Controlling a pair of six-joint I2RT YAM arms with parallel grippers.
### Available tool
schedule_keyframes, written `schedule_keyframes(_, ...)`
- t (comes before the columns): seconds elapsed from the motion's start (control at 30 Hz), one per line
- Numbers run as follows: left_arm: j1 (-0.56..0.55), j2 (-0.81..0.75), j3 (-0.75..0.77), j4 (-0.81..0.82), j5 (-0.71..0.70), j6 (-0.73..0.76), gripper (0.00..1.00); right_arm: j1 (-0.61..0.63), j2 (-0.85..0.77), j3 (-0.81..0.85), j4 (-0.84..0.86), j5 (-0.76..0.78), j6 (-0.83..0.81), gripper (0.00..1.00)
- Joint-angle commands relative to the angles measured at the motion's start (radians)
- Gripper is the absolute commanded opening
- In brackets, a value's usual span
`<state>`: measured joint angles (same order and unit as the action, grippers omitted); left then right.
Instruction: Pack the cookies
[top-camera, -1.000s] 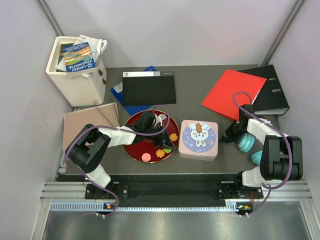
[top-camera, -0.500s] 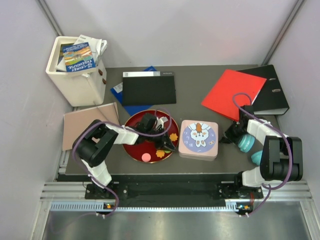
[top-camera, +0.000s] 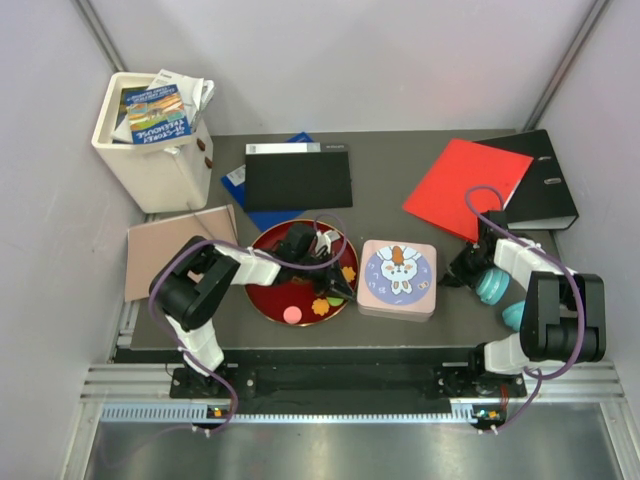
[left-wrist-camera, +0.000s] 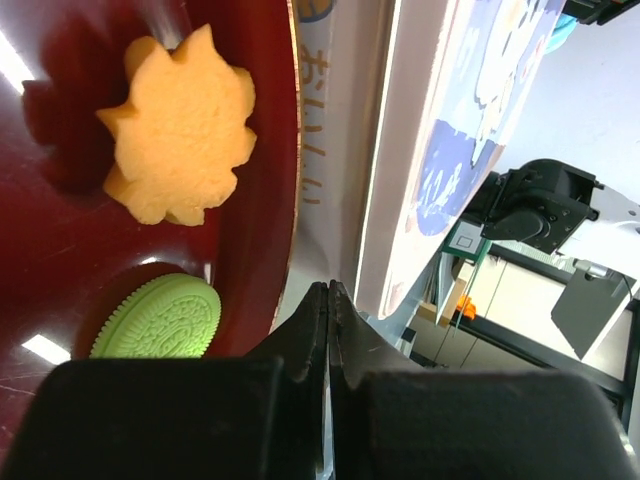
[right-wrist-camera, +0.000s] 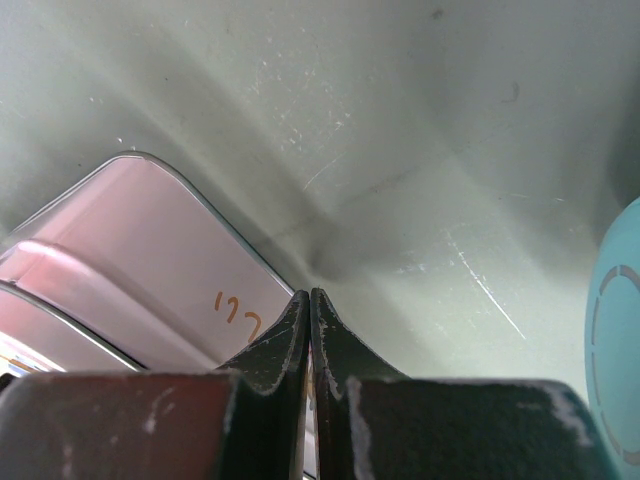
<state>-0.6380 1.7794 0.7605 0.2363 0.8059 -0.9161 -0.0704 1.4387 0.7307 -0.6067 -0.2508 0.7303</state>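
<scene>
The cookies lie on a red plate (top-camera: 270, 295): an orange flower (top-camera: 347, 273), a second orange one (top-camera: 321, 307), a pink one (top-camera: 292, 315) and a green one (top-camera: 335, 299). My left gripper (top-camera: 341, 287) is shut and empty, low over the plate's right rim, between the cookies and a pink tin (top-camera: 398, 279) with a rabbit lid. In the left wrist view the shut tips (left-wrist-camera: 329, 288) sit at the plate's edge (left-wrist-camera: 270, 200), with the orange flower cookie (left-wrist-camera: 180, 125) ahead on the left, the green cookie (left-wrist-camera: 158, 318) close on the left and the tin (left-wrist-camera: 420, 150) on the right. My right gripper (top-camera: 452, 276) is shut and empty beside the tin's right side (right-wrist-camera: 140, 250).
Two teal round objects (top-camera: 492, 287) (top-camera: 513, 315) lie by the right arm; one shows in the right wrist view (right-wrist-camera: 612, 330). A red folder (top-camera: 462, 185), black binder (top-camera: 540, 180), black notebook (top-camera: 298, 178), tan board (top-camera: 175, 250) and white bin (top-camera: 150, 135) stand behind.
My left arm has crept a little to the right, bringing its shut gripper closer to the plate's right rim. The right arm has not moved.
</scene>
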Motion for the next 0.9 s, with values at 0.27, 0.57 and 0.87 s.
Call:
schedule_keyframes(0.27,-0.012,0.005,0.060,0.034,0.052,0.022,0.00,-0.012,-0.017,0.007,0.016,0.015,0.008,0.00)
schedule_keyframes(0.57,-0.014,-0.006,0.076,0.018,0.050,0.023,0.00,-0.014,-0.017,0.010,0.016,0.021,0.004,0.00)
schedule_keyframes(0.87,-0.023,-0.006,0.117,-0.063,0.050,0.074,0.00,-0.023,-0.026,0.010,0.015,0.024,0.003,0.00)
